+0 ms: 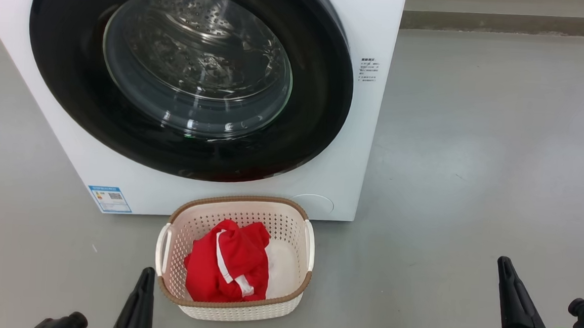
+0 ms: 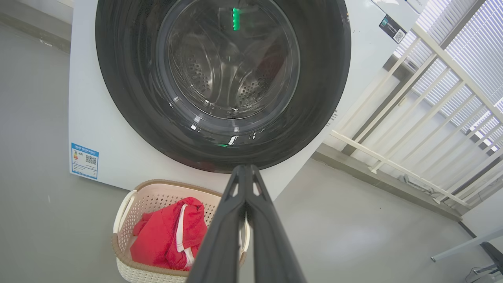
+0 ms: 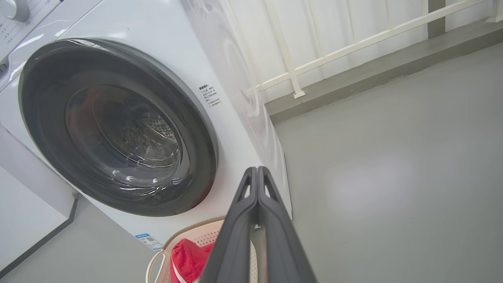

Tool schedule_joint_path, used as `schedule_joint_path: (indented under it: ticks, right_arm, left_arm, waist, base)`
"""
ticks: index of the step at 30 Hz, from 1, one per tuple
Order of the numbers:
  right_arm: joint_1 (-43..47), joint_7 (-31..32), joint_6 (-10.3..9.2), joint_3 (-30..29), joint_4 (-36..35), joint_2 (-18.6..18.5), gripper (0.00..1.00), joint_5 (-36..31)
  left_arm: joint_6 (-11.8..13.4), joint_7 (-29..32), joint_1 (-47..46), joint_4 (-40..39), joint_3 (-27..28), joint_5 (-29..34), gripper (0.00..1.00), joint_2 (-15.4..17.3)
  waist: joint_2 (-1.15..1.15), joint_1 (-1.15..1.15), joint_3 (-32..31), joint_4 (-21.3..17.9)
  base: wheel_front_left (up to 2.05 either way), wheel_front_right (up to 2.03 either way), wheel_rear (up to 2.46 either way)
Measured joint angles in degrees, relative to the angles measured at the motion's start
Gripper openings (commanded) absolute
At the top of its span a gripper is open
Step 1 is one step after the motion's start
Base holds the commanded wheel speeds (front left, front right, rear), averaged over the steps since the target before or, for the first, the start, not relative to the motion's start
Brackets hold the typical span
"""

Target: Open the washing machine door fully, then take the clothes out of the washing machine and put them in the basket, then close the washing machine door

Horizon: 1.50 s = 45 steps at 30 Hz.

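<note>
The white washing machine stands on the floor with its round black-ringed washing machine door shut flat against the front; through the glass I see bare steel drum. The door and the door look the same from both wrists. In front of it sits the cream basket holding red clothes with white stripe trim and a white piece. My left gripper is shut and empty just left of the basket. My right gripper is shut and empty far to the right. Left fingertips and right fingertips are pressed together.
Grey floor spreads wide to the right of the machine. A white railing and a low kerb run behind the machine. A blue label sits low on the machine's front. A white panel stands left of the machine.
</note>
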Motion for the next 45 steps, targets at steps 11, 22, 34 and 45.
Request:
schedule_joint_path:
  ticks: [11,22,34,45]
  right_arm:
    - [-0.71,1.58,0.00,-0.05,0.80,-0.05,0.00,7.40]
    - [-2.04,3.90,-0.01,-0.14,1.65,-0.25,0.00,15.56]
    - [-3.14,5.76,-0.15,-0.23,2.47,-0.32,0.00,23.34]
    - [-4.21,7.56,-0.16,-0.31,3.27,-0.41,0.00,30.70]
  left_arm:
    - [-0.53,1.21,-0.48,1.10,0.35,-7.60,0.00,0.23]
    - [-0.94,2.87,-1.35,2.20,0.69,-15.86,0.00,1.03]
    - [-1.45,4.52,-2.43,3.45,1.09,-24.44,0.00,1.25]
    - [-1.99,5.93,-3.72,4.45,1.66,-32.09,0.00,1.51]
  waist:
    - [0.00,0.00,0.07,-0.06]
    - [0.00,0.00,0.15,-0.12]
    - [0.00,0.00,0.23,-0.19]
    - [0.00,0.00,0.30,-0.25]
  base:
    - [0.00,0.00,0.00]
    - [0.00,0.00,0.00]
    - [0.00,0.00,0.00]
    - [0.00,0.00,0.00]
